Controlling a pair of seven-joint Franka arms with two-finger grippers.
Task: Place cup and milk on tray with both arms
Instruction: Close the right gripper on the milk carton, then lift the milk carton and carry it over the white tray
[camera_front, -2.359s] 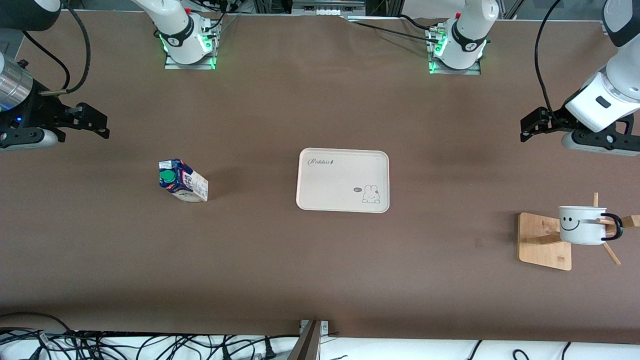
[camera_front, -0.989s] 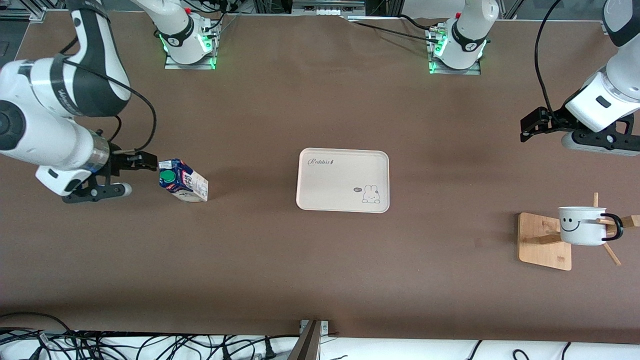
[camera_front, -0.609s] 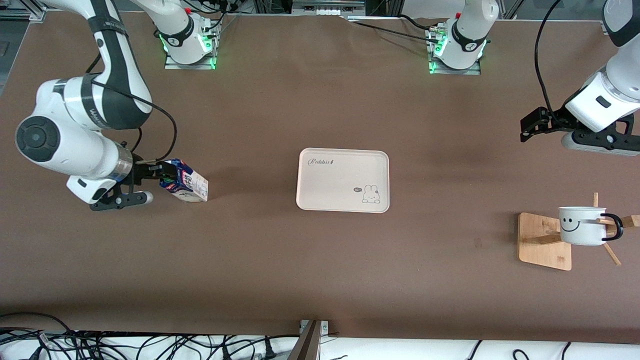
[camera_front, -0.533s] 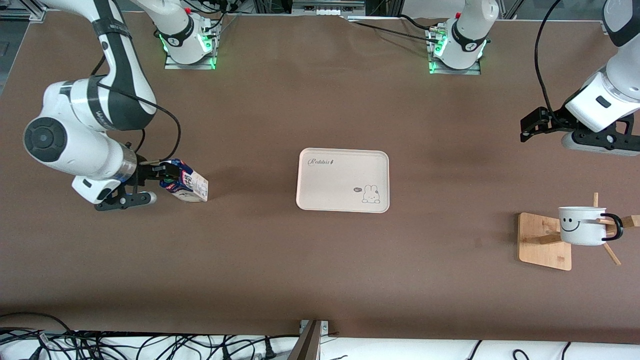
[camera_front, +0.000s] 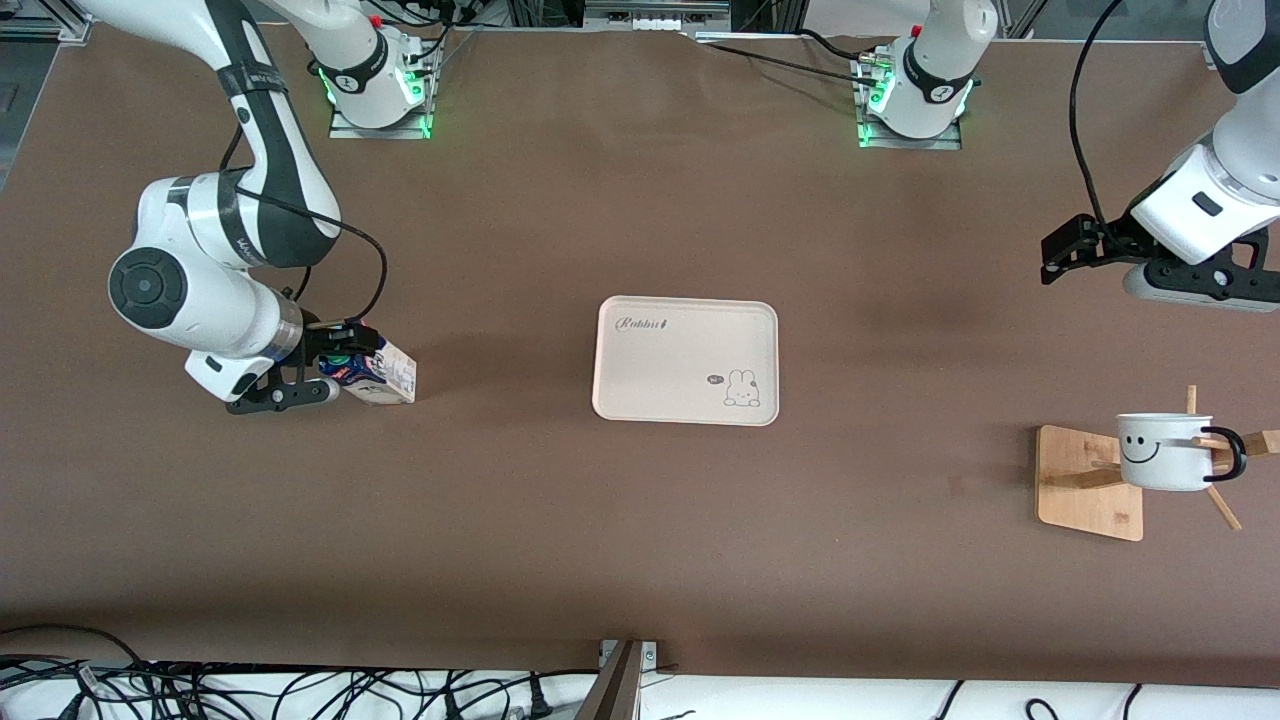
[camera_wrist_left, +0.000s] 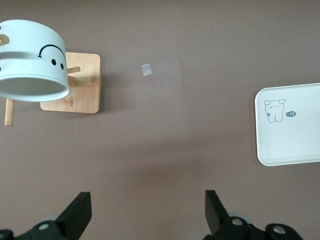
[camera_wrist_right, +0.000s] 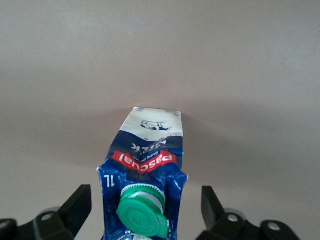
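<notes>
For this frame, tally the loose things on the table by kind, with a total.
Milk carton: 1
Smiley mug: 1
Rabbit tray: 1
Wooden mug stand: 1
Total: 4

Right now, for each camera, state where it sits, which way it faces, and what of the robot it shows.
Front view: high, across the table from the bases, looking down; shows both arms, the right gripper at the milk, the left gripper waiting over bare table.
Left wrist view: on the left wrist, looking down past its open fingers at the cup and tray.
Right wrist view: on the right wrist, fingers either side of the milk, apart from it.
Shared: front and left wrist views both show cup and tray.
</notes>
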